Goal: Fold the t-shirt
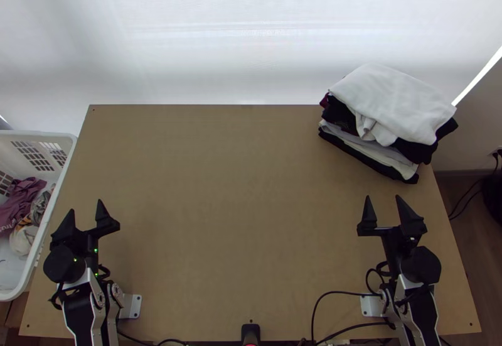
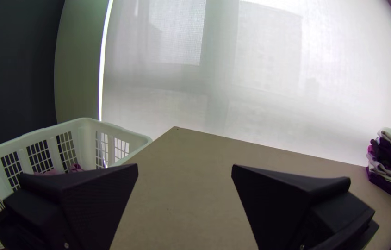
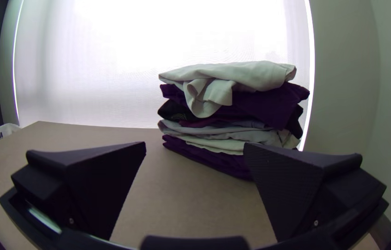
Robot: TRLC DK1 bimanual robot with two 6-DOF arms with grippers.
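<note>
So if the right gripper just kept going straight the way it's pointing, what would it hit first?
Probably the stack of folded clothes ahead of the right gripper, toward the stack's left part. Height is hard to judge, so which layer is unclear.

A white garment is seen loosely folded, laid on a stack of folded clothes at the tabletop's far right corner, its near side left drooping in a bunched flap.

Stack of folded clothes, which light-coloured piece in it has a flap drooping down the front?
The white cloth garment on top: its loose flap hangs over the dark cloth garment beneath. The lower pale garments lie sandwiched between dark ones.
</note>
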